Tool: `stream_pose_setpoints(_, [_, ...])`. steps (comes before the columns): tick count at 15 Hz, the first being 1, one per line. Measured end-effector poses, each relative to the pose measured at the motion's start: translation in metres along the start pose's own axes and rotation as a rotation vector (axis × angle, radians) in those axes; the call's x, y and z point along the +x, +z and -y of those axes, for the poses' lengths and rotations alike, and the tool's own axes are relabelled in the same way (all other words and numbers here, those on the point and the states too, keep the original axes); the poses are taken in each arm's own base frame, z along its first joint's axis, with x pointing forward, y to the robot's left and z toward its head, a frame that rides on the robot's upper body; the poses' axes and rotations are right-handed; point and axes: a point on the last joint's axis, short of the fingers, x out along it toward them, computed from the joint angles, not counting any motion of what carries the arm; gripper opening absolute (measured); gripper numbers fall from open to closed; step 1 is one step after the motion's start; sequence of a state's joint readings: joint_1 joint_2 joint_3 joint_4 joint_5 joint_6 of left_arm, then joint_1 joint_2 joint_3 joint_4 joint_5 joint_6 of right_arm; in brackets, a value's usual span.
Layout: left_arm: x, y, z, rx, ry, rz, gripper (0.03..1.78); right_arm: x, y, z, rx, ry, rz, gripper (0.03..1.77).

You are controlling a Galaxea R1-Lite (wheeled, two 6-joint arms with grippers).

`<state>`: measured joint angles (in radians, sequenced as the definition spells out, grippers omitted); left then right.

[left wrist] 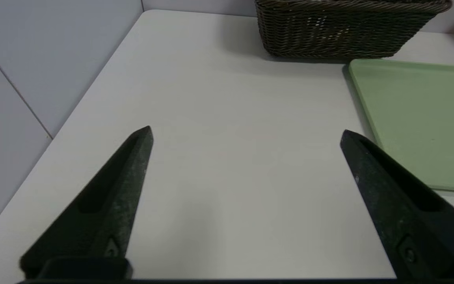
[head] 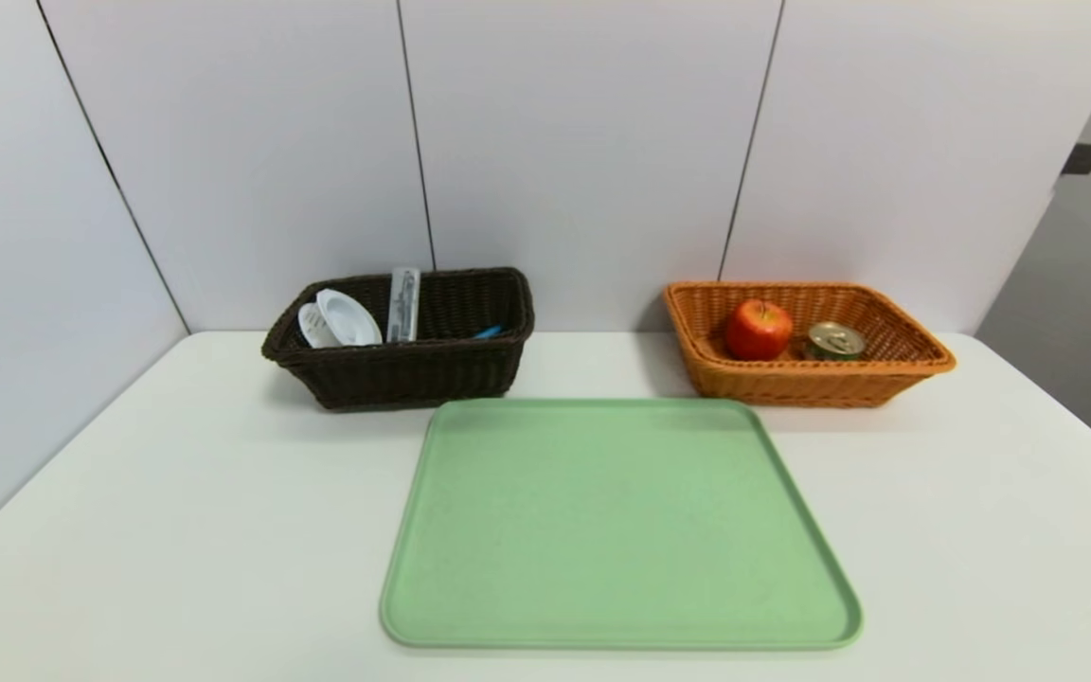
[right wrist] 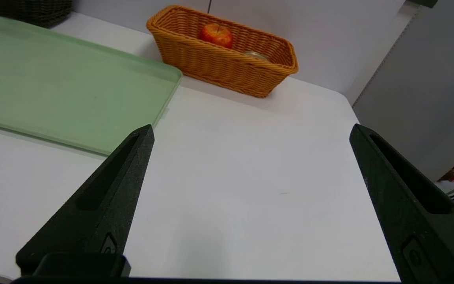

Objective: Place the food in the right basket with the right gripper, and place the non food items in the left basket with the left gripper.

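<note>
End effectors (left wrist: 246, 132) (right wrist: 250, 130) apart over bare table (left wrist: 231, 157)

woven wicker baskets (head: 413, 374), matt green tray (head: 617, 530)

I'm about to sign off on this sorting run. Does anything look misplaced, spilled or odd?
Nothing stands out. The apple and tin sit in the orange basket; the white strainer, grey case and blue-handled utensil are in the dark basket. The green tray is bare.
</note>
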<state>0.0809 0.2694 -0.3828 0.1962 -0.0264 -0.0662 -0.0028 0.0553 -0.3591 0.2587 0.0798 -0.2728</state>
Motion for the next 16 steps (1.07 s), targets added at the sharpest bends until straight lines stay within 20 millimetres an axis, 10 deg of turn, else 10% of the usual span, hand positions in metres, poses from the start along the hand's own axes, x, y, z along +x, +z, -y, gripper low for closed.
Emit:
stream_pose_setpoints(6, [-0.018,-0.006,-0.003,0.0,-0.068,-0.037,0.8,-0.003,-0.001,-0.001,-0.003,-0.005,0.019,1.71])
stream_pose_setpoints(8, [-0.026,-0.014,-0.004,0.004,-0.075,-0.035,0.1,-0.003,-0.001,-0.001,-0.006,-0.006,0.023,1.71])
stream_pose_setpoints(16, [-0.038,-0.028,-0.005,0.004,-0.098,0.125,0.04,-0.008,-0.001,-0.001,-0.013,-0.011,0.071,1.71])
